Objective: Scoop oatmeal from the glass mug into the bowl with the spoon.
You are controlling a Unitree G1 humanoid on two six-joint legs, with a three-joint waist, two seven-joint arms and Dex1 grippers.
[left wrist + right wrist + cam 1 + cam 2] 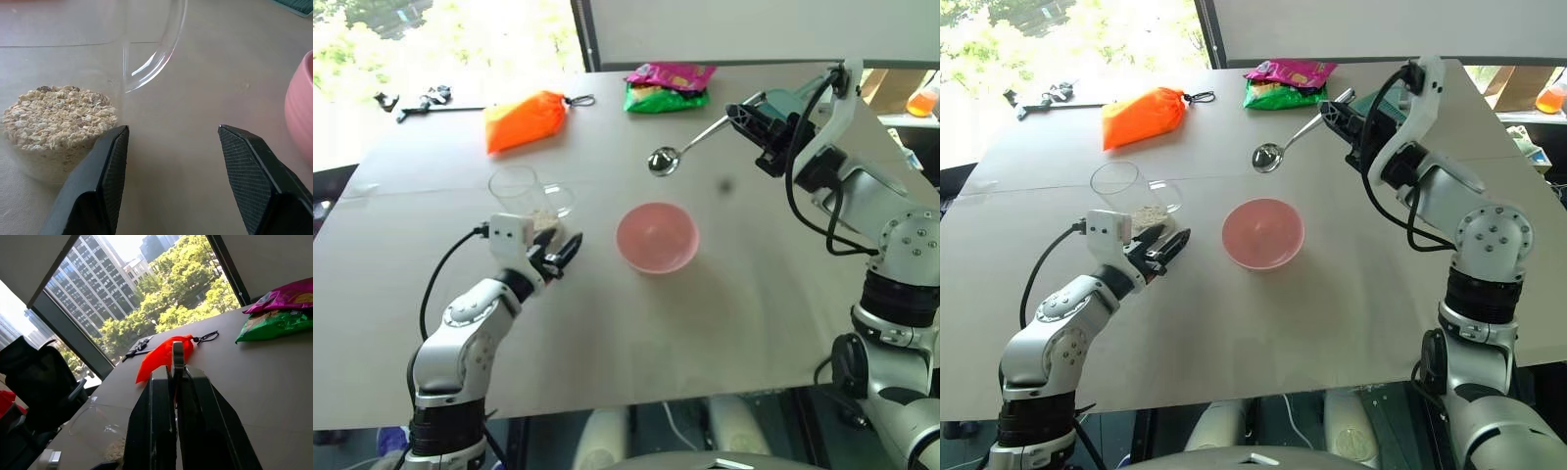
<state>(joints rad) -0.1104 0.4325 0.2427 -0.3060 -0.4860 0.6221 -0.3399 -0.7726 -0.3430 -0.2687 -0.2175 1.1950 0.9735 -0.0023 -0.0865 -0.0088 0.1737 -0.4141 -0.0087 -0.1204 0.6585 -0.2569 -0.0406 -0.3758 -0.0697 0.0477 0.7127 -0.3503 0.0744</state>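
- Left eye view: the right pincer (741,115), raised over the far side of the grey tabletop (724,323), is clamped on the thin handle of the spoon (663,161). The spoon slants down and away from it, its shiny oval end hanging in the air beyond the bowl (656,237).
- The pink bowl sits near the middle of the tabletop. The glass mug (521,198) stands well to its left, upright, handle toward the bowl, with a low layer of oatmeal (544,217) at its bottom.
- The left pincer (564,257) hovers low just in front of the mug, fingers parted and holding nothing.
- Right eye view: an orange pouch (1141,117) lies at the far left of the tabletop. A pink snack bag (1293,70) and a green snack bag (1278,95) rest together at the far edge.
- Left wrist view: the two black fingers (110,171) stand apart with bare tabletop between them. One finger is just beside the mug's clear wall, though contact cannot be judged. The pale flaky oatmeal fills the mug's base, and the bowl's pink wall shows past the other finger.
- Right wrist view: the fingers (159,426) are pressed together on the spoon's handle, which rises between them. The orange pouch and snack bags lie beyond.
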